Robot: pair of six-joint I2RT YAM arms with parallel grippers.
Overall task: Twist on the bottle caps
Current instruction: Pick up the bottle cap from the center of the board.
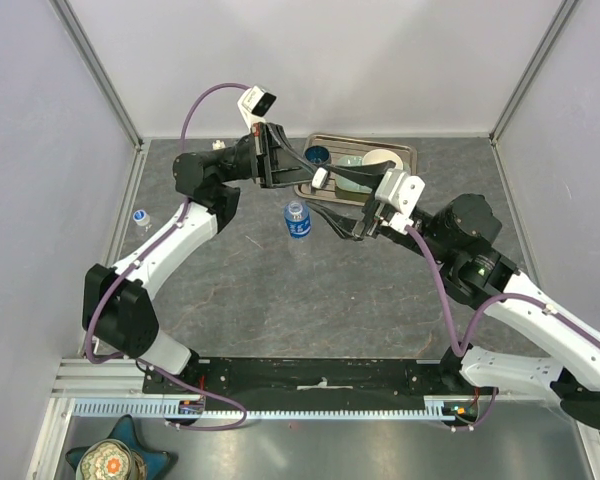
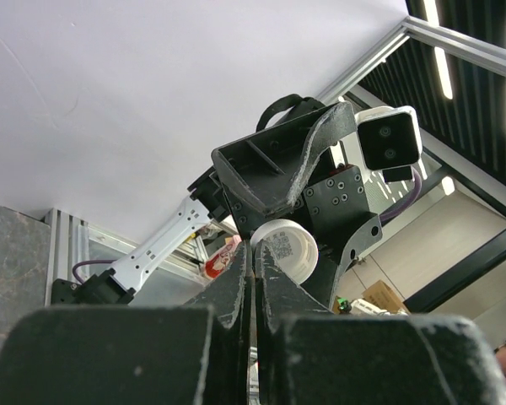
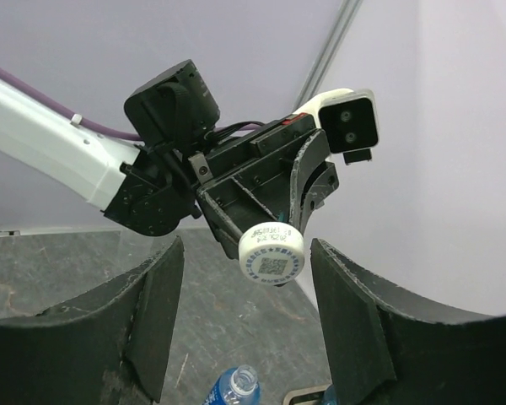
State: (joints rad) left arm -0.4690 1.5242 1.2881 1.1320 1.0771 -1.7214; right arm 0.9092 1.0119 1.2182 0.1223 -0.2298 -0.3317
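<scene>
In the top view, the left gripper [image 1: 321, 180] is clenched on one bottle cap [image 1: 320, 176], held in the air just beyond and right of the uncapped bottle [image 1: 297, 220]. This bottle stands upright, its blue label showing, on the grey table [image 1: 240, 300]. The right gripper [image 1: 342, 215] hangs just right of the bottle and points toward the cap. A tray [image 1: 410, 152] lies beyond the bottle, and a second bottle [image 1: 140, 217] stands well to its left, near the pale wall. In the left wrist view, the fingers [image 2: 236, 291] pinch the cap's rim, with the right arm facing them. In the right wrist view, the right jaws stand apart and grasp nothing. The cap sits between them in the frame, above the bottle's open neck, its printed face turned toward this gripper rather than downward. Its depth from the pads cannot be told. A handover appears likely.
</scene>
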